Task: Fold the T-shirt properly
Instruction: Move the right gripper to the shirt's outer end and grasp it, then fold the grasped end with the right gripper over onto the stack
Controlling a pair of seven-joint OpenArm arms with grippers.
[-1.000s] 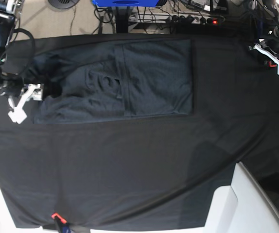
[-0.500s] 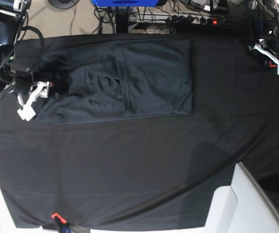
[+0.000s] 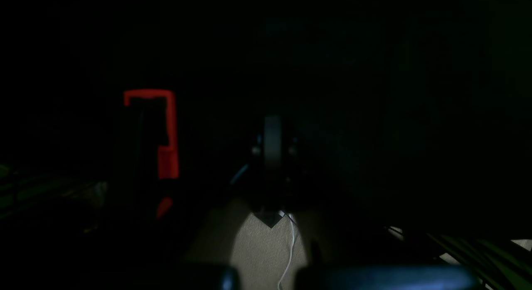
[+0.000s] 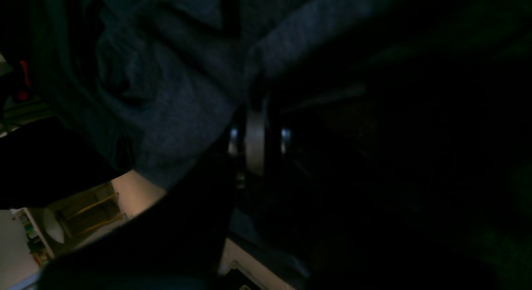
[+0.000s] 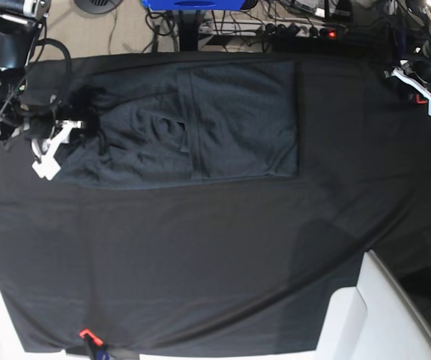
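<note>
Looking at the left of the frame, I see my right claw (image 5: pixel 50 154) pinching the T-shirt (image 5: pixel 200 124); left claw (image 5: pixel 425 94) is pressed together.

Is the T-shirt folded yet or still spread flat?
Partly folded: the T-shirt lies as a compact rectangle with a straight layered edge down its middle, its end by the right gripper bunched.

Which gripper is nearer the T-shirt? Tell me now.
Right. The right gripper is at the T-shirt's edge, touching it; the left gripper sits far off, beyond the shirt's opposite end.
</note>
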